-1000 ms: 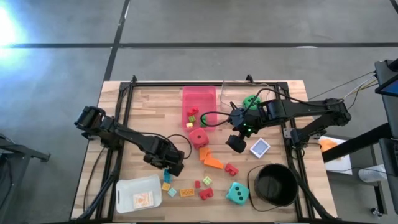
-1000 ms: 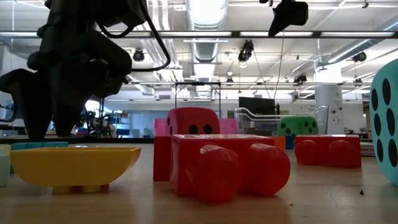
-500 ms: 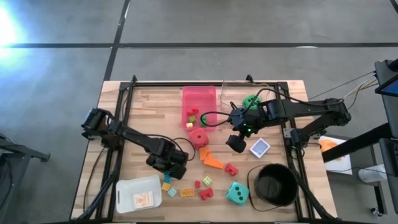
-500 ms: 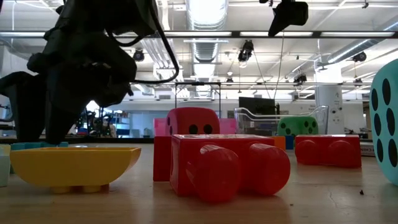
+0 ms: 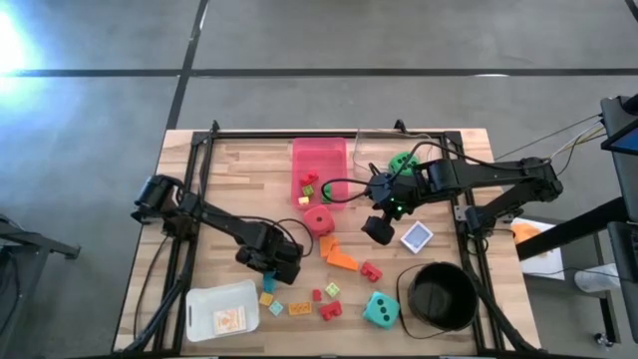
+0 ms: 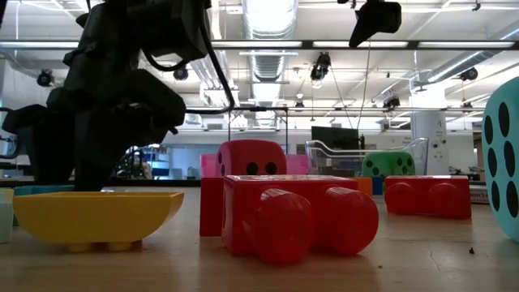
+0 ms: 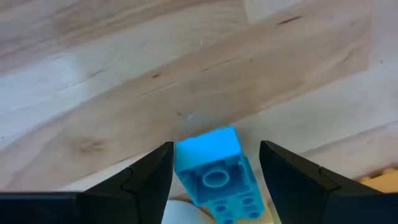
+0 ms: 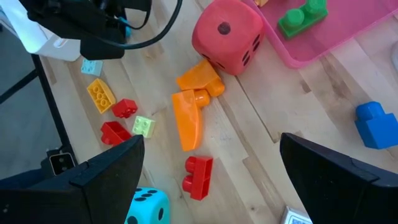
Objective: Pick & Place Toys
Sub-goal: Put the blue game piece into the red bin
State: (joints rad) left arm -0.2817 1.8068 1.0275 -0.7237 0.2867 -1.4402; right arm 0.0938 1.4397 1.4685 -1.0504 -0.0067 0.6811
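Lower left of the high view, the left gripper (image 5: 271, 271) straddles a blue brick (image 7: 214, 174), jaws parted either side, not yet pinching (a pick just starting). Next: close squarely, then lift. Centre-right, the right gripper (image 5: 379, 229) hovers wide open, holding nothing.

Bright ceiling strip lights (image 6: 268, 12) glare in the low view, leaving the near arm a dark silhouette.
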